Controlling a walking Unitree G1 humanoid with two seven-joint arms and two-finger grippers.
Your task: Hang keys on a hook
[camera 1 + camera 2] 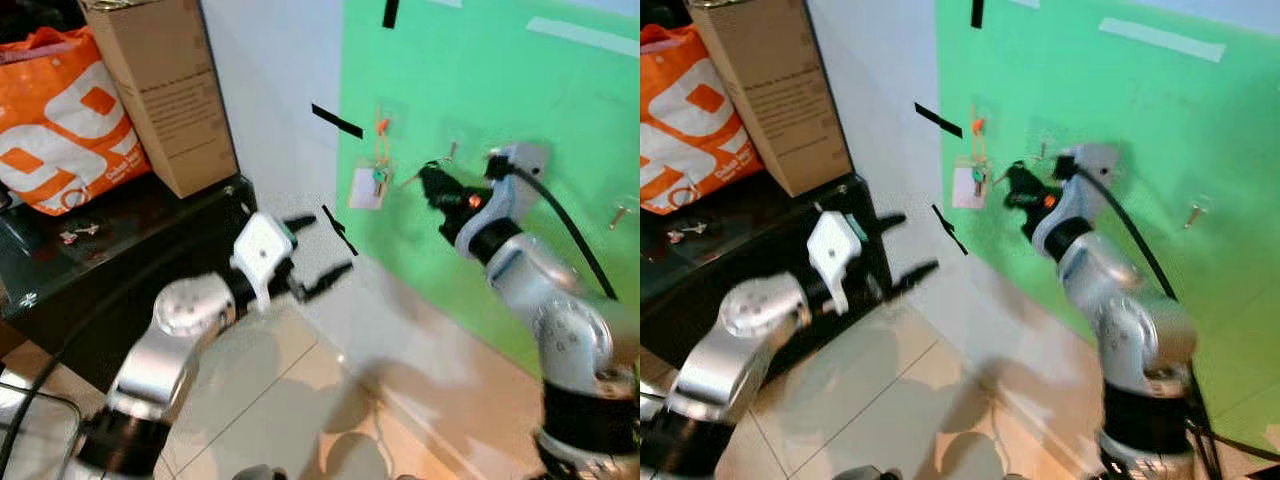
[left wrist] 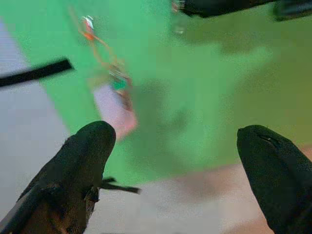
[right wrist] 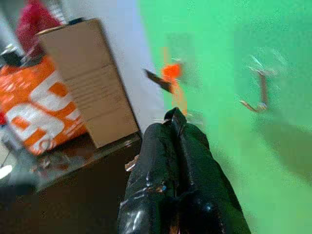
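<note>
A small bunch of keys with a white tag [image 1: 367, 187] hangs on an orange cord from an orange hook [image 1: 382, 125] on the green wall panel [image 1: 560, 120]. My right gripper [image 1: 430, 180] is raised just right of the keys, tips pointing at them. Its fingers [image 3: 175, 146] are pressed shut, and nothing is clearly held between them. My left gripper [image 1: 325, 245] is lower and left of the keys, a little way off the wall, and open. In the left wrist view, the keys and tag [image 2: 114, 105] show beyond the spread fingers [image 2: 83, 156].
More metal hooks [image 1: 452, 150] [image 1: 622, 212] stick out of the green panel. Black tape strips [image 1: 337, 121] mark the white wall. On the left, a black table [image 1: 120, 250] carries a cardboard box [image 1: 160, 90] and an orange bag [image 1: 60, 120]. A wire basket [image 1: 30, 430] stands below.
</note>
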